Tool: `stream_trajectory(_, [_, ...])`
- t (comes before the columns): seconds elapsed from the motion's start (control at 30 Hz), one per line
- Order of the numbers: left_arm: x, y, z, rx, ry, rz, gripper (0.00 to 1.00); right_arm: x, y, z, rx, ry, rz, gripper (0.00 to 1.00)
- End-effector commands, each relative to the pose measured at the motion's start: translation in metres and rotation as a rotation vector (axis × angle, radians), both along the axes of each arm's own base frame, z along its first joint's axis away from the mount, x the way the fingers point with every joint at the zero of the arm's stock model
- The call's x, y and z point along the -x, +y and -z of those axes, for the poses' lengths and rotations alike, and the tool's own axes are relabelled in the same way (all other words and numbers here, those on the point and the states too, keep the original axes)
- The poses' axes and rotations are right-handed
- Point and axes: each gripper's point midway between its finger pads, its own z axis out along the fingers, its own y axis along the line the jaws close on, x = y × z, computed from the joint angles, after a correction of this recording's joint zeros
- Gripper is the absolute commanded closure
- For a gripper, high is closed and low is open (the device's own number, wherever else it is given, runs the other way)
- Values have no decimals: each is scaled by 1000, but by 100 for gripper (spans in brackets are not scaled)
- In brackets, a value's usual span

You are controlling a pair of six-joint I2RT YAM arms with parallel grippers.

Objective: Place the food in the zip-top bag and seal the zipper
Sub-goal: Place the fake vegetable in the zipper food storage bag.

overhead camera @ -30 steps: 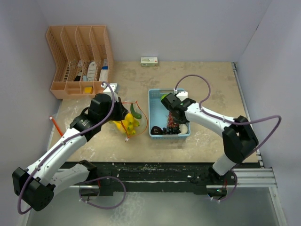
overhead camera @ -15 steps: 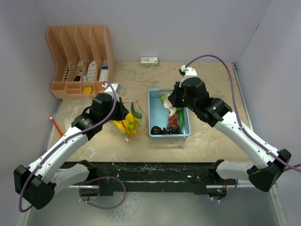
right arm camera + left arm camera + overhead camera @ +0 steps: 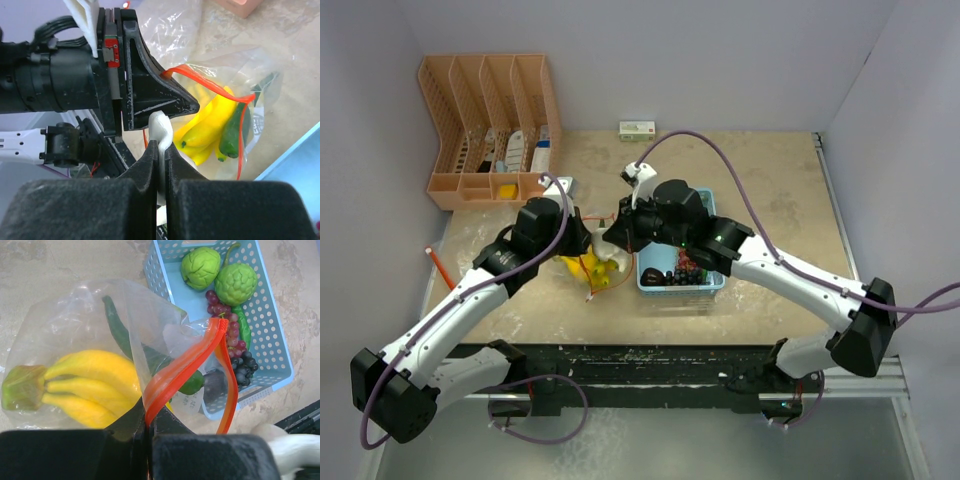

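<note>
The clear zip-top bag [image 3: 582, 262] with a red zipper [image 3: 185, 365] lies left of the light-blue basket [image 3: 641, 270]. It holds the yellow banana bunch [image 3: 95, 375] and the long green cucumber [image 3: 122, 335]. My left gripper [image 3: 148, 427] is shut on the zipper edge and holds the mouth up. My right gripper [image 3: 161, 155] is shut on a pale white toy piece [image 3: 161, 130], right at the bag's mouth beside the left gripper [image 3: 582, 240]. Two round green fruits [image 3: 200, 266], red berries [image 3: 227, 330] and dark grapes [image 3: 245, 372] lie in the basket.
An orange desk organizer [image 3: 485, 120] stands at the back left. A small white box [image 3: 637, 129] lies at the back edge. A red pen [image 3: 440, 265] lies at the left edge. The right arm reaches across the basket's upper half.
My right gripper lifted the white piece out of the basket and swung left to the bag's mouth. The left gripper stayed shut on the zipper edge.
</note>
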Motion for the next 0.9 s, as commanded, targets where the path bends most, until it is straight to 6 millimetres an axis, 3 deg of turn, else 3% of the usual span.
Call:
stream_trajectory(0.0, [-9,-7,-28,46,-71,8,100,-2,13,-26,-81,-57,-38,100])
stream_trajectory(0.33, [-3,-12,-49,89,-94,41,100,-56,10,11,40,-24,229,100])
stream_trajectory(0.53, [4,-15,-55,109,-84,71,100,-82,15,5,15,-45,346,100])
stream_trajectory(0.87, [6,-14,-69,121,-110,71,100,-100,15,27,135,-58,507,100])
